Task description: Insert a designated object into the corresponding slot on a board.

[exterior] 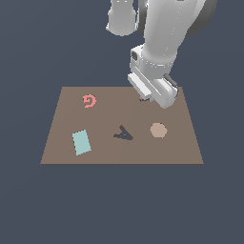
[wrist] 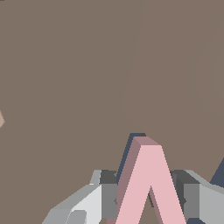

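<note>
In the wrist view the pink V [wrist: 148, 188] sits between my gripper's [wrist: 146, 199] two fingers, which close on its sides. A dark sliver of the V-shaped slot [wrist: 131, 146] shows just behind the piece, so the V is at or partly over the slot. In the exterior view the gripper [exterior: 143, 97] is low over the far right part of the brown board [exterior: 62, 152]. There only a speck of the pink V [exterior: 141, 99] shows under the hand, and the slot is hidden by it.
On the board lie a pink G [exterior: 89, 100] at the far left, a teal rectangle [exterior: 81, 142] at the near left, a dark A shape [exterior: 124, 134] in the middle and a tan hexagon [exterior: 158, 130] to the right.
</note>
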Motion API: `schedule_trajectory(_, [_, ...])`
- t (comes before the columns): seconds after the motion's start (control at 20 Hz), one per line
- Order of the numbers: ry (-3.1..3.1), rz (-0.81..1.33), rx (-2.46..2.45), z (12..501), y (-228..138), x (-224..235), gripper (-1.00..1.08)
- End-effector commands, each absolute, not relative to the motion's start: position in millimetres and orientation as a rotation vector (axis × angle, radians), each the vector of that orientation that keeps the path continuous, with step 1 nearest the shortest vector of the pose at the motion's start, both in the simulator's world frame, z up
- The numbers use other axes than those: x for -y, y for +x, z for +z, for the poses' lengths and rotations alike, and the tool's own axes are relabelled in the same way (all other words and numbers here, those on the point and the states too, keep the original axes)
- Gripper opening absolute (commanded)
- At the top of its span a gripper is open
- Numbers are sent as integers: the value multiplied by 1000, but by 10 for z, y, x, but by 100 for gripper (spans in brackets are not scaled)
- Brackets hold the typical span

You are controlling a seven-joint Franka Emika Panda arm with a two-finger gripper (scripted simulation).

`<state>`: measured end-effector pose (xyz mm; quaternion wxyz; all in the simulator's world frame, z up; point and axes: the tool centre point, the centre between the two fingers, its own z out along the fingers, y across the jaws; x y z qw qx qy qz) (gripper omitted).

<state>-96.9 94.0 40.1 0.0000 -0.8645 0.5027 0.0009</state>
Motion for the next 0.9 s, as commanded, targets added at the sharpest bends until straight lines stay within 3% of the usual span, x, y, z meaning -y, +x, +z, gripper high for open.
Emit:
schedule_trajectory(0.0, [-2716,3,-1579,402,-969,-939,-100])
schedule_trajectory(0.4, [-2717,3,-1576,302,-969,-937,-100])
schedule_trajectory(0.45, [-2717,3,-1576,302,-969,-937,100])
schedule_trajectory(0.85, [-2717,3,-1576,302,-969,-937,100])
